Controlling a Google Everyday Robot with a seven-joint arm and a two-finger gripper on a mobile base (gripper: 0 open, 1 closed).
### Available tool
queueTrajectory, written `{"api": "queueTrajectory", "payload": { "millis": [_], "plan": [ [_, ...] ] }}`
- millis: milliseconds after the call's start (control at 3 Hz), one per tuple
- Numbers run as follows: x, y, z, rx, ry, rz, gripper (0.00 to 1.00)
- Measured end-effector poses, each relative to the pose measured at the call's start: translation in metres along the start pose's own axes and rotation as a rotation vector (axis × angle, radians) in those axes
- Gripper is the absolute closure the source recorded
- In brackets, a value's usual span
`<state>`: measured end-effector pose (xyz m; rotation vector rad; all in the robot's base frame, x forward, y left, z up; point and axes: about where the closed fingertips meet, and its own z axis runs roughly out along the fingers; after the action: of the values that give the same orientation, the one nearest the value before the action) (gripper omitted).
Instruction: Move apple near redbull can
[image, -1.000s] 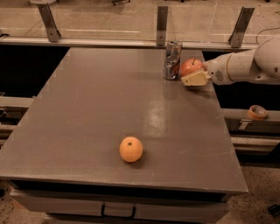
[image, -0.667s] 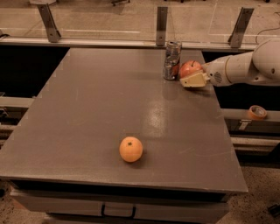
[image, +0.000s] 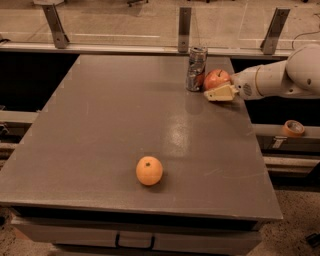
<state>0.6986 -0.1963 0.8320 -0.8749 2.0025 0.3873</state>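
The red apple (image: 216, 78) with yellowish patches sits on the grey table (image: 125, 115) at the far right, right beside the slim silver-blue redbull can (image: 196, 68), which stands upright. The two look to be touching or nearly so. My gripper (image: 218, 90) reaches in from the right on a white arm (image: 280, 79) and is at the apple, with its cream tip along the apple's front side. The apple's back side is hidden.
A plain orange round fruit (image: 149, 170) lies near the table's front edge. A rail with metal posts (image: 184, 27) runs behind the table. A roll of tape (image: 293, 128) sits on a shelf off the right edge.
My gripper has opened. The gripper tip has shifted slightly at the apple; the apple and can stay in place.
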Motion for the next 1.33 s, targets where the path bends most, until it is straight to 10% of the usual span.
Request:
{"api": "queueTrajectory", "payload": {
  "millis": [667, 1333],
  "plan": [
    [-0.043, 0.03, -0.027, -0.023, -0.043, -0.083, 0.0],
    [-0.135, 0.066, -0.151, 0.095, -0.187, -0.287, 0.0]
  ]
}}
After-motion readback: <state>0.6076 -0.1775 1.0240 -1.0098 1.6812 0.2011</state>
